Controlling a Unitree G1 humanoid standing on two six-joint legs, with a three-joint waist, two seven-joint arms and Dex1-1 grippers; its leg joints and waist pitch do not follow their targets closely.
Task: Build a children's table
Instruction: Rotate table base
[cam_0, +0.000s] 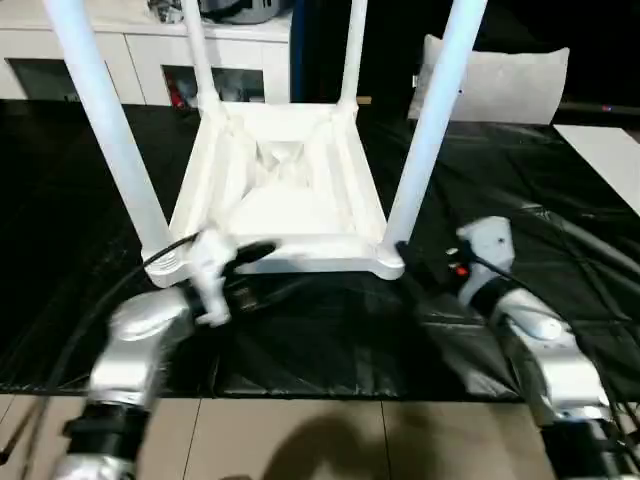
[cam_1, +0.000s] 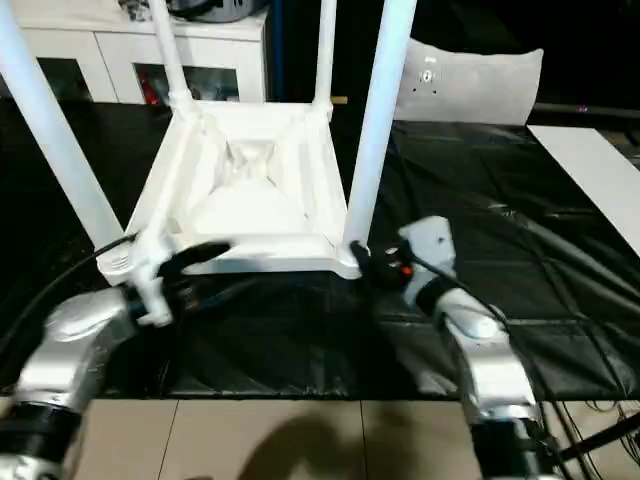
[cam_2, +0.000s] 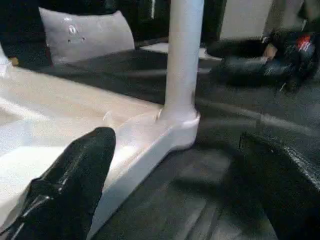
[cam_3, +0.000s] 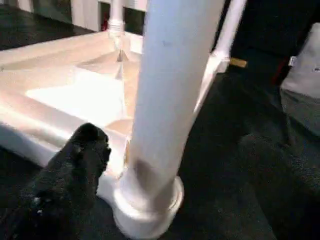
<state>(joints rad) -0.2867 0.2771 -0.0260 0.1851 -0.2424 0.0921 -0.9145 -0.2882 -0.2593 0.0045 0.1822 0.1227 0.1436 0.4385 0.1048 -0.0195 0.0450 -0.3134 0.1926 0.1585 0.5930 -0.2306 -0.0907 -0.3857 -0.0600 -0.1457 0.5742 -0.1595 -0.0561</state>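
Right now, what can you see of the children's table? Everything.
The children's table is white, plastic-looking, lying upside down on the black-covered work table. Its ribbed underside faces up. Four tapered tube legs stand in the round corner sockets, pointing up, including the near right leg. Both open grippers sit at its near edge; contact cannot be told.

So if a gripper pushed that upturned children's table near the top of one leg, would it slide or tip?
Probably tip or rock: the children's table lies top-down with four long legs standing high, giving leverage. The hollow-looking ribbed plastic suggests it is light, so a low push at the rim would likely slide it on the black cover.
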